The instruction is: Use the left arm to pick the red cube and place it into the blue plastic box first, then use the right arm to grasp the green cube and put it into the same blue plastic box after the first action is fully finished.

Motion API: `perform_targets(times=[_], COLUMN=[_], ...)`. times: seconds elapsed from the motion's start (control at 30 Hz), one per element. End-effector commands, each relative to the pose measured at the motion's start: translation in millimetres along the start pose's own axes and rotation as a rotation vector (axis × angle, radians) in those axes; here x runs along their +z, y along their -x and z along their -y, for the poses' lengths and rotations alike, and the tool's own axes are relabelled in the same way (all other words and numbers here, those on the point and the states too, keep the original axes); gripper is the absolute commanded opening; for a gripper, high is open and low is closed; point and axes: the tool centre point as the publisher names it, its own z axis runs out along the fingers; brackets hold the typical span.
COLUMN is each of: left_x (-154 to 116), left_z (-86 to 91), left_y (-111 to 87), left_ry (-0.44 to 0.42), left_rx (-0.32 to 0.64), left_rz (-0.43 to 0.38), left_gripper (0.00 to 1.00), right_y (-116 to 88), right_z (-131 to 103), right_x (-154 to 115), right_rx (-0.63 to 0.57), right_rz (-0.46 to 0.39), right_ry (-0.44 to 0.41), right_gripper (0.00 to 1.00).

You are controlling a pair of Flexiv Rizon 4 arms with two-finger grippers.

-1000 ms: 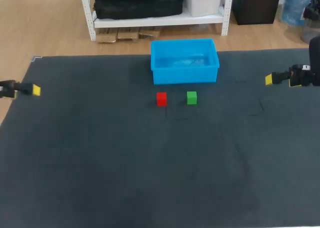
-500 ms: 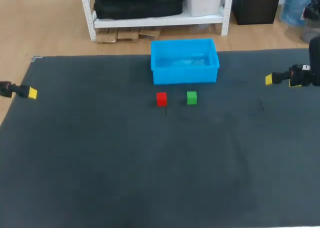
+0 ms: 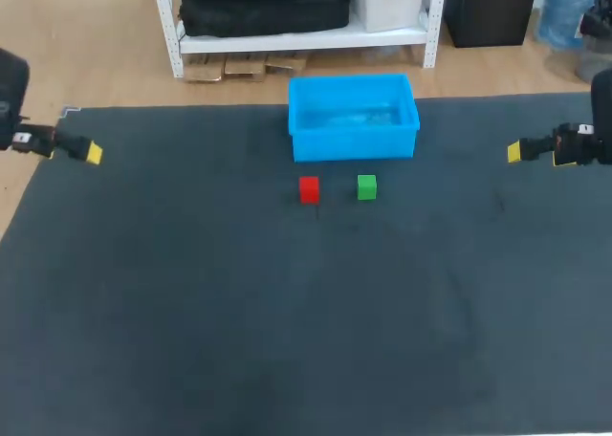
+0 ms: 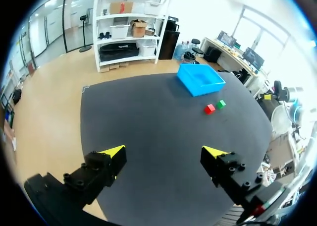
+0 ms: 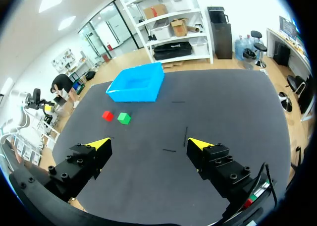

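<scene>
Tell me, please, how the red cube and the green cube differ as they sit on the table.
Colour: the red cube is red, the green cube green. Place: the red cube lies toward the robot's left side, before the left part of the blue plastic box; the green cube lies to its right, before the box's middle. Both look alike in size, sit flat on the table, apart from each other, untouched.

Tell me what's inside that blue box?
Only its bare floor shows in the blue plastic box; the red cube and green cube sit outside. Its near wall hides a floor strip.
</scene>
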Motion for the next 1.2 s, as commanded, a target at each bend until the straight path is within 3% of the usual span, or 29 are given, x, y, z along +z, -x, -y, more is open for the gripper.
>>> perform_targets(times=[0.03,0.63,1.2], left_x=[11,38,82], left_z=[9.0,41.3,92.0], left_y=[15.0,38.3,56.9], left_ry=[0.003,0.007,0.024], left_rx=[0.013,0.030,0.021], left_rz=[-0.058,-0.075,-0.103], left_gripper=[1.00,1.00,1.00], right_y=[0,0,0], right_z=[0,0,0], right_x=[0,0,0], right_rx=[0.000,0.000,0.000], right_rz=[-0.001,-0.001,-0.001], right_ry=[0.000,0.000,0.000], right_gripper=[1.00,1.00,1.00])
